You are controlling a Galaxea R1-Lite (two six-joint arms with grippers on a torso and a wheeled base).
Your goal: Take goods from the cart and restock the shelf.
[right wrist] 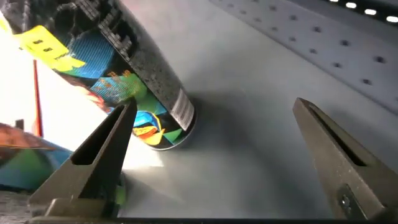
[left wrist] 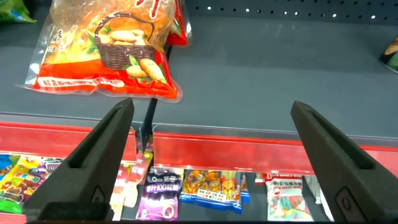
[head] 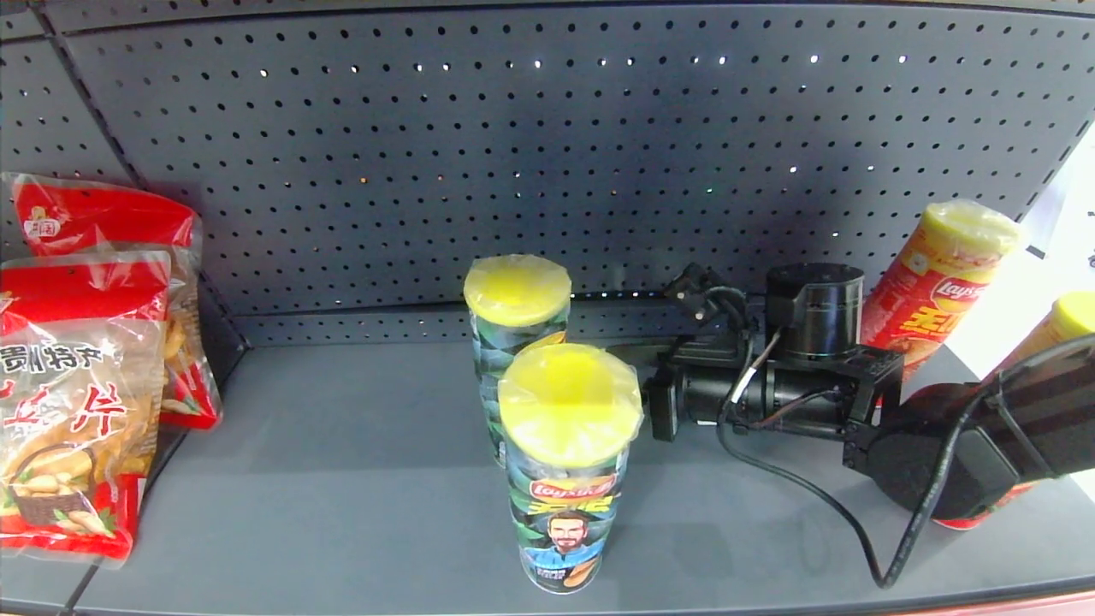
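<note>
Two dark chip cans with yellow lids stand mid-shelf, one at the front (head: 569, 462) and one behind it (head: 516, 316). My right arm's wrist (head: 770, 385) lies low over the shelf, pointing at them from the right. My right gripper (right wrist: 213, 106) is open and holds nothing. A dark can (right wrist: 140, 81) stands just ahead of it, close to one finger (right wrist: 102, 149). My left gripper (left wrist: 211, 107) is open and empty, in front of the shelf's red front rail (left wrist: 249, 146).
Red snack bags (head: 81, 376) lean at the shelf's left end; one (left wrist: 106, 50) shows beyond my left gripper. A red can (head: 937, 274) stands upright at back right, another (head: 1069, 321) at the far right. Small packets (left wrist: 205, 186) fill the shelf below.
</note>
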